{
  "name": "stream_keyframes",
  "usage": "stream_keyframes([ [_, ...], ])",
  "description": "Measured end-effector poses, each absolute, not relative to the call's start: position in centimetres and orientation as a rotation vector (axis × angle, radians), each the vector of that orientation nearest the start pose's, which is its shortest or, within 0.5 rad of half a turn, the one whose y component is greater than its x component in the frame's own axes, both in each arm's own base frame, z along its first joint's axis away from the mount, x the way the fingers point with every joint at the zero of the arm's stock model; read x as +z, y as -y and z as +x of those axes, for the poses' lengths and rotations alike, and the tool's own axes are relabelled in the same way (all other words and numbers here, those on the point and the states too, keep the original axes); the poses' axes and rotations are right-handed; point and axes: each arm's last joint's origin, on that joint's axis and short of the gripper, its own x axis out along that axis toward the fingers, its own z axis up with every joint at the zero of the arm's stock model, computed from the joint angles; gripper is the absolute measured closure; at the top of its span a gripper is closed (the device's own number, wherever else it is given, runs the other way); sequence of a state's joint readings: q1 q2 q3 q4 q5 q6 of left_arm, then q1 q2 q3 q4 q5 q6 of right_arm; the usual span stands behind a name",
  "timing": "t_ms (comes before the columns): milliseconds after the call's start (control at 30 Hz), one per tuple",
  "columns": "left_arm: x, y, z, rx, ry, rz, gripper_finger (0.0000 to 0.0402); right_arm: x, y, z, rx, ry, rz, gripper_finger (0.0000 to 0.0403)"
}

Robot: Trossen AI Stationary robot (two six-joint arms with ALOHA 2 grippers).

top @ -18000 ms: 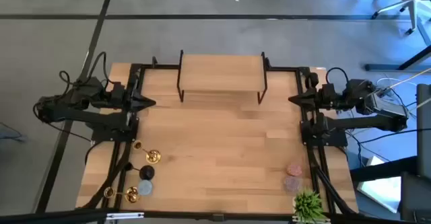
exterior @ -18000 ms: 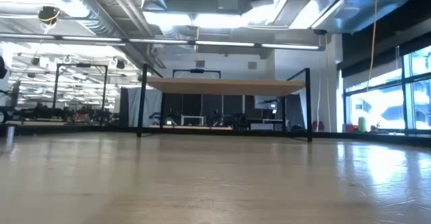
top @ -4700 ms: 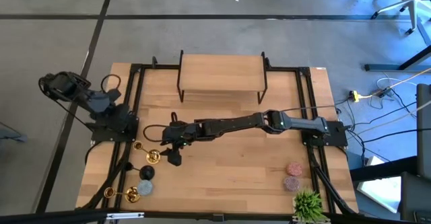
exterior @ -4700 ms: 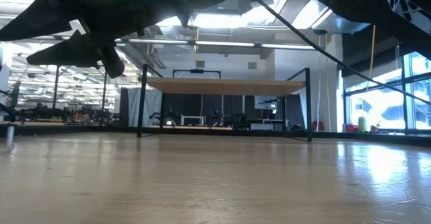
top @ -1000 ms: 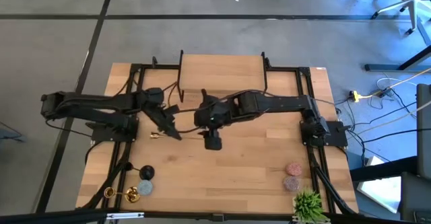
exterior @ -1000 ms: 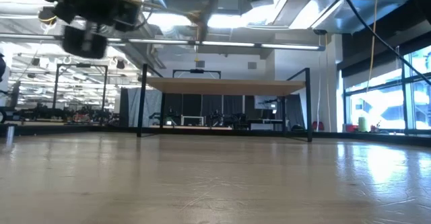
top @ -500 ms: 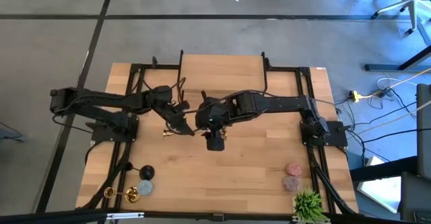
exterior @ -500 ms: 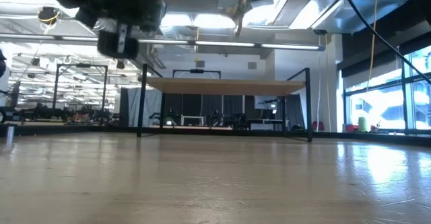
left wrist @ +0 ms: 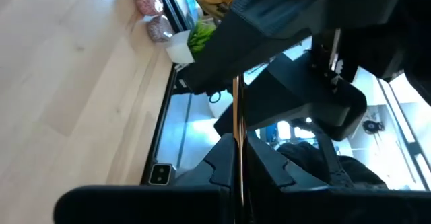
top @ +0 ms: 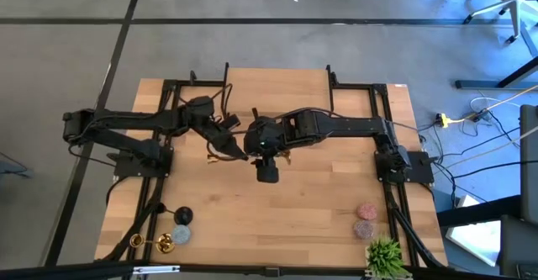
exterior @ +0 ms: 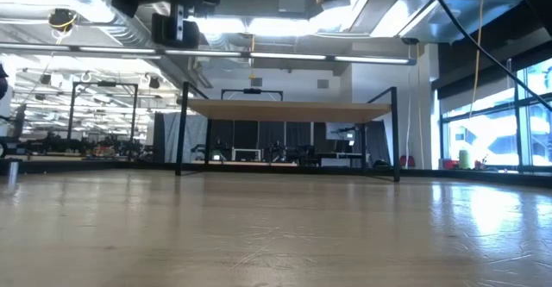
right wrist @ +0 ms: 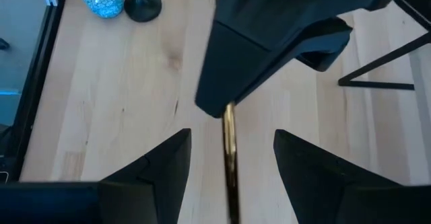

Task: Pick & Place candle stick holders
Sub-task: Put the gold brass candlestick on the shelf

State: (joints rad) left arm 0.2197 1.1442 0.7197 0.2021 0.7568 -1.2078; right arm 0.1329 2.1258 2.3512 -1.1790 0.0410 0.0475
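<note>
With the left gripper [top: 229,150], clamped on the thin stem of one candle stick holder [top: 217,156]; held level in the air over the middle of the table [top: 328,204], just in front of the wooden shelf [top: 277,91]. With the right gripper [top: 262,148], reached in from the opposite side, close against the left one. Near the table's front left corner: second candle stick holder [top: 161,245] lying on its side, beside a black round piece [top: 182,216] and a blue ball [top: 180,234]. Front right: two pink lumps [top: 365,219] and a green plant [top: 384,253], well apart from both arms.

From table height: bare wood and the shelf. Dark arm parts cut off at the upper edge; held holder hard to make out.

From the left wrist: gold stem running straight out between that arm's closed fingers [left wrist: 219,158]. Beyond, mostly blocked by the right arm's dark bulk. Holder's far end cropped at the edge.

From the right wrist: fingers [right wrist: 158,163] spread wide, released, with the stem between them and touching neither. Stem's farther part hidden behind the left gripper's dark body.
</note>
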Motion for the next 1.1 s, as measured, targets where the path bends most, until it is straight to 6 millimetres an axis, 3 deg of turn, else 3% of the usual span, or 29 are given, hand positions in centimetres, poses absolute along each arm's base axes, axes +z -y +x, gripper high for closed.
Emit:
stream_keyframes([
  [200, 27.58, -3.58, 24.29, -0.337, -0.515, -1.275, 0.0389, 36.14, -5.57, 43.55, 0.015, -0.967, -0.017, 0.0199],
  [633, 27.60, -3.60, 24.31, -0.333, -0.510, -1.273, 0.0389, 35.80, -5.47, 43.03, 0.000, -1.031, -0.016, 0.0344],
  [900, 27.66, -3.65, 24.32, -0.335, -0.500, -1.261, 0.0387, 35.75, -5.50, 42.94, -0.008, -1.043, 0.016, 0.0387],
  [1100, 27.77, -3.77, 24.33, -0.336, -0.485, -1.255, 0.0365, 35.74, -5.53, 42.93, -0.017, -1.044, 0.052, 0.0388],
])
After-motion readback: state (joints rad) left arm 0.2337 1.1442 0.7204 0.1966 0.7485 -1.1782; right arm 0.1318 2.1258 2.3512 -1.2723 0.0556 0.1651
